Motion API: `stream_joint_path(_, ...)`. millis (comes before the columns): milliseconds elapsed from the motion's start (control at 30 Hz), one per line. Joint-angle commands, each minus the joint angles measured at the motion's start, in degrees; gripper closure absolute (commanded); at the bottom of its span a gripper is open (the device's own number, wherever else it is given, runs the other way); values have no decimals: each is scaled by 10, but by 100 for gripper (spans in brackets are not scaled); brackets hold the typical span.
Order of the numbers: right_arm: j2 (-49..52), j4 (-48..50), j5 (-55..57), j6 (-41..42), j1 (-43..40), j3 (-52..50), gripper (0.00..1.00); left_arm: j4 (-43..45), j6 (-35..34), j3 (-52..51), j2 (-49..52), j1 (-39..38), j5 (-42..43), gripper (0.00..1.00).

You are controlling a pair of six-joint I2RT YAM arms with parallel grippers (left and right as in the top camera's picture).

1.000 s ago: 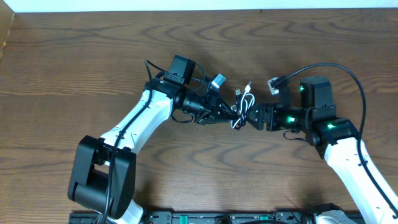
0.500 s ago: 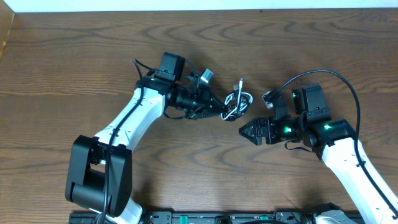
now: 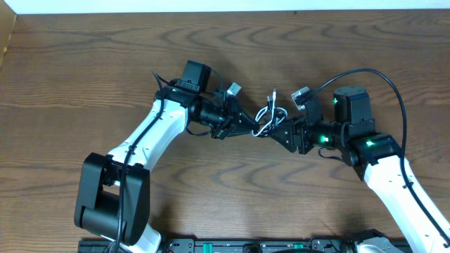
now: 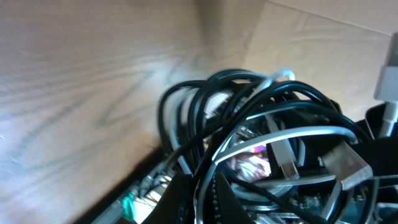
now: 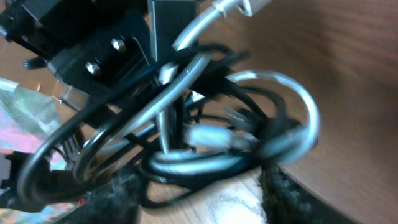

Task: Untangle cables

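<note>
The cables (image 3: 269, 114) are a small tangle of thin black and white cords held well above the wooden table (image 3: 84, 63), mid-table. My left gripper (image 3: 251, 129) comes in from the left and is shut on strands at the bundle's lower left edge. In the left wrist view the cables (image 4: 249, 118) fill the lower right of the frame and a white strand runs down between the closed fingertips (image 4: 233, 199). My right gripper (image 3: 282, 131) is at the bundle's right side. In the right wrist view its gripper (image 5: 196, 190) stands open, fingers (image 5: 286, 193) apart, and the cables (image 5: 217, 146) lie across the tips.
A thick black arm wire (image 3: 365, 73) arcs over the right arm. Both arms' bases sit near the front rail (image 3: 232, 246). A pale wall strip (image 3: 211, 5) runs along the table's far edge.
The right gripper let go and backed off toward the front with jaws wide, then came back to the bundle with jaws narrower. The left gripper kept its hold and shifted the bundle slightly left.
</note>
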Motion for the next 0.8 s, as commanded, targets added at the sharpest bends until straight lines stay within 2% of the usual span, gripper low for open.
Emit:
stream_joint_path(0, 0, 1, -21, -5, 6, 7, 50, -1, -32, 2, 0, -2, 63, 93)
stream_joint_path(200, 0, 1, -60, -5, 15, 7, 50, -1, -39, 2, 0, -2, 66, 93)
stream_joint_path(367, 0, 7, -62, -5, 16, 7, 64, -2, -45, 2, 0, -2, 75, 93)
stream_joint_path(433, 0, 16, -62, -5, 16, 7, 80, -1, -45, 2, 0, -2, 76, 93)
stream_joint_path(467, 0, 20, -62, -3, 16, 7, 96, -1, -45, 2, 0, -2, 76, 92)
stream_joint_path(500, 0, 23, -62, 5, 16, 7, 99, -1, -45, 2, 0, -2, 76, 93)
stream_joint_path(633, 0, 3, -62, 30, 17, 7, 97, 12, -45, 2, 0, -1, 66, 93)
stream_joint_path(767, 0, -53, -63, 30, 28, 7, 85, 45, -46, 2, 0, -1, 37, 93)
